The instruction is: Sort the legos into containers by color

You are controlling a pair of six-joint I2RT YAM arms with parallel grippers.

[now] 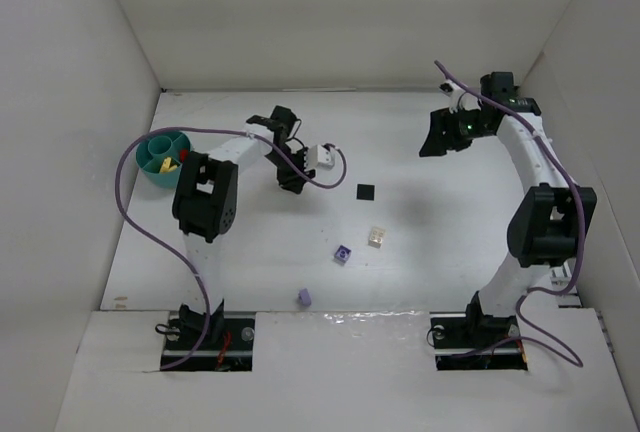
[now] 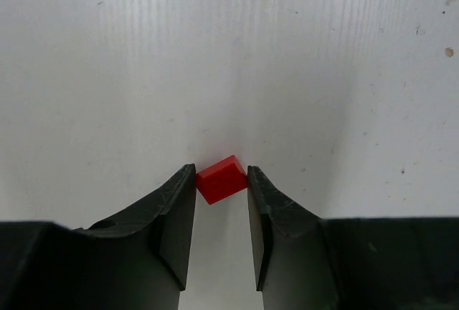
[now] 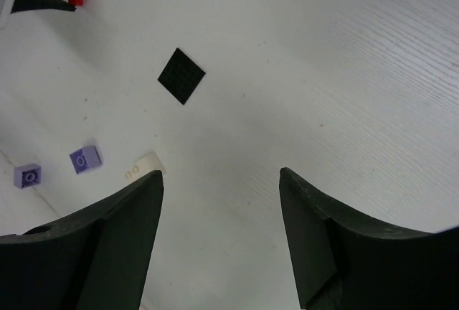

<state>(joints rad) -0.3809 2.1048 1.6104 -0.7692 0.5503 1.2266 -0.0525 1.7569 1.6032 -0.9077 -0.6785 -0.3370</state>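
Only the wrist views show the left hand grasping a red lego; right hand released. Teal bowl, left of it, holds yellow and red pieces.

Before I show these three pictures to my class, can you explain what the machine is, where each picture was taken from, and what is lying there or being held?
Two robot arms stand on a white table. One picture looks down from above; the other two come from cameras on each wrist. The left gripper is closed around a red lego. The right gripper hangs open, holding nothing. Loose on the table lie a black square, a cream brick and two purple bricks. A divided teal bowl sits far left, already containing some pieces.
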